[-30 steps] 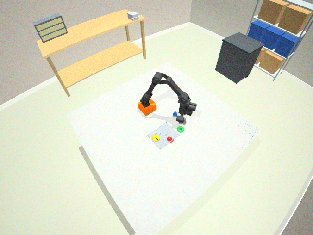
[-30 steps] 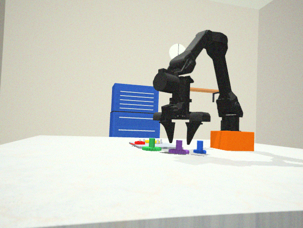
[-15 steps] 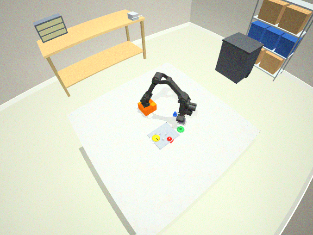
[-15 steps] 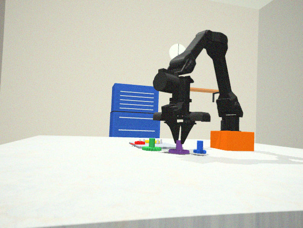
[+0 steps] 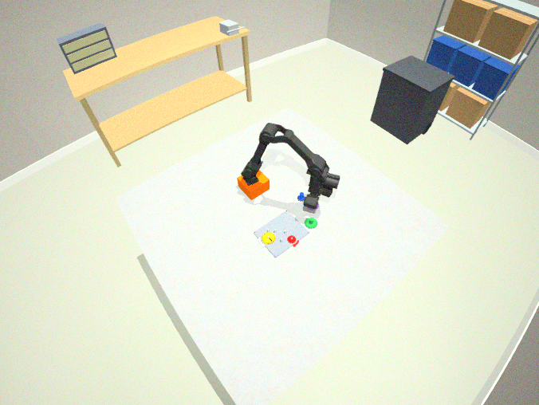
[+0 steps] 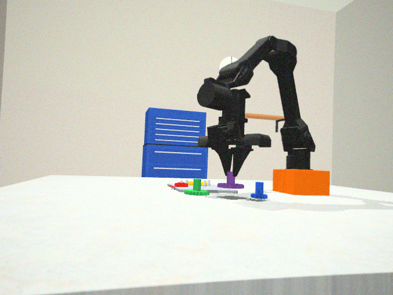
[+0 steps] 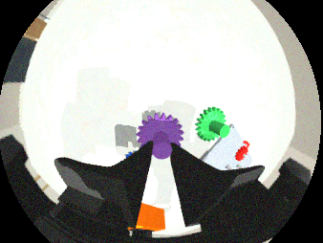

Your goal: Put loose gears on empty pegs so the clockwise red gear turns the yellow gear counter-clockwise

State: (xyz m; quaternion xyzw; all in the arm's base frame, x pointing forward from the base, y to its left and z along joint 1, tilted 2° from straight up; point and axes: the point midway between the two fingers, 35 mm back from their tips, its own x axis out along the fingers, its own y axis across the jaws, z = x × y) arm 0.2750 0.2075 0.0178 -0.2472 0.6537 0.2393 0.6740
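My gripper (image 6: 231,175) (image 7: 161,144) is shut on the stem of the purple gear (image 6: 230,186) (image 7: 160,128). The gear hangs level, a little above the table, its shadow below it. The green gear (image 5: 310,223) (image 6: 196,192) (image 7: 210,121) stands on the table beside the grey board (image 5: 287,219) (image 7: 222,150). The blue gear (image 5: 300,198) (image 6: 258,195) stands on the table, mostly hidden by a finger in the wrist view. The red gear (image 5: 289,239) (image 6: 181,184) (image 7: 242,152) and yellow gear (image 5: 266,237) are on the board. Several short pegs between and behind them are empty.
The orange base block (image 5: 253,190) (image 6: 300,182) (image 7: 152,217) carries the arm. The white table top (image 5: 278,304) (image 6: 190,237) surrounds the board. A workbench, a dark cabinet and shelves stand on the floor, away from the table.
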